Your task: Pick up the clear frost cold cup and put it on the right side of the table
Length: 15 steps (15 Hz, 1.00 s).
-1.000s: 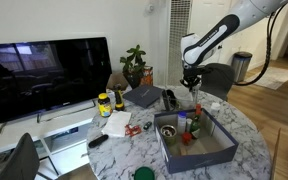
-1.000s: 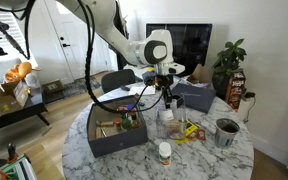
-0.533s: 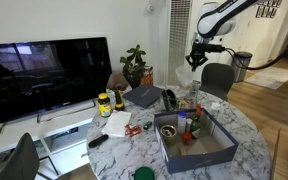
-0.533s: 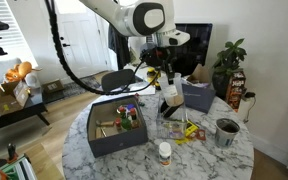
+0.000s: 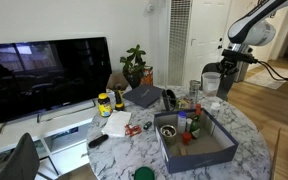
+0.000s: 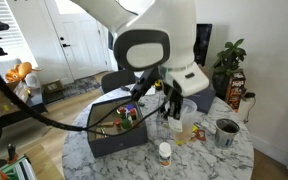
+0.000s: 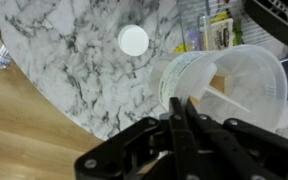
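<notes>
The clear frost cold cup (image 5: pixel 211 83) is a translucent whitish tumbler hanging in the air above the marble table (image 5: pixel 124 150). My gripper (image 5: pixel 224 68) is shut on its rim. In the wrist view the two fingers (image 7: pixel 179 108) pinch the cup's wall (image 7: pixel 229 85), with the open mouth tilted toward the camera over the table top (image 7: pixel 64 55) and the things on it. In an exterior view the arm fills the middle, and the gripper (image 6: pixel 171 95) holds the cup (image 6: pixel 174 113) just above the table (image 6: pixel 209 162).
A grey bin (image 5: pixel 199 148) with small bottles and a dark bowl stands on the table and also shows in an exterior view (image 6: pixel 109 138). A white-capped bottle (image 6: pixel 164 152) appears below me in the wrist view (image 7: pixel 133 40). A dark pot (image 6: pixel 225 131), TV (image 5: pixel 44 75) and plant (image 5: pixel 134 65) stand around.
The arm has lifted the cup from near the bin and swung it sideways across the table to its edge. The other objects have not moved.
</notes>
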Tool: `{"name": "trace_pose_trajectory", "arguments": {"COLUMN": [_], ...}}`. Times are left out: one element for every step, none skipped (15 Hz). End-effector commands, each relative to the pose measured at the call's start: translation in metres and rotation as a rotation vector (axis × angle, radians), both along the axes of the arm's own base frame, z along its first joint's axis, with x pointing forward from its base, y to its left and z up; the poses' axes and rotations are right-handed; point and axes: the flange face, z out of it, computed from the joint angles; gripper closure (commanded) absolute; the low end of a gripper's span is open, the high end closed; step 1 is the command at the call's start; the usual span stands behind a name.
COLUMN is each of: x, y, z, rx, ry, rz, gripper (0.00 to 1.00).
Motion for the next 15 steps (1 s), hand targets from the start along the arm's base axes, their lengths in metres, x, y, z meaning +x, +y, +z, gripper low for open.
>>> {"name": "trace_pose_trajectory", "arguments": {"x": [-0.05,-0.06,-0.066,-0.071,-0.072,-0.071,-0.068,-0.062,-0.054,-0.044,-0.033,-0.024,-0.014,-0.007,-0.001], "y": [-0.013,-0.017,-0.02,-0.023,-0.026,-0.029,-0.031,-0.031,-0.031,-0.029,-0.025,-0.022,-0.016,-0.01,-0.006], "z": [-0.038,-0.043,-0.045,-0.044,-0.04,-0.035,-0.03,-0.024,-0.022,-0.026,-0.032,-0.037,-0.047,-0.054,-0.061], "rx": [0.097,0.12,0.142,0.157,0.169,0.175,0.175,0.157,0.142,0.109,0.088,0.08,0.077,0.085,0.093], "ry": [-0.079,-0.106,-0.137,-0.177,-0.222,-0.268,-0.314,-0.362,-0.398,-0.388,-0.369,-0.351,-0.313,-0.283,-0.262], "rz": [-0.161,-0.205,-0.248,-0.283,-0.314,-0.34,-0.363,-0.377,-0.38,-0.376,-0.362,-0.344,-0.315,-0.289,-0.269], "gripper": [0.99,0.99,0.99,0.99,0.99,0.99,0.99,0.99,0.99,0.99,0.99,0.99,0.99,0.99,0.99]}}
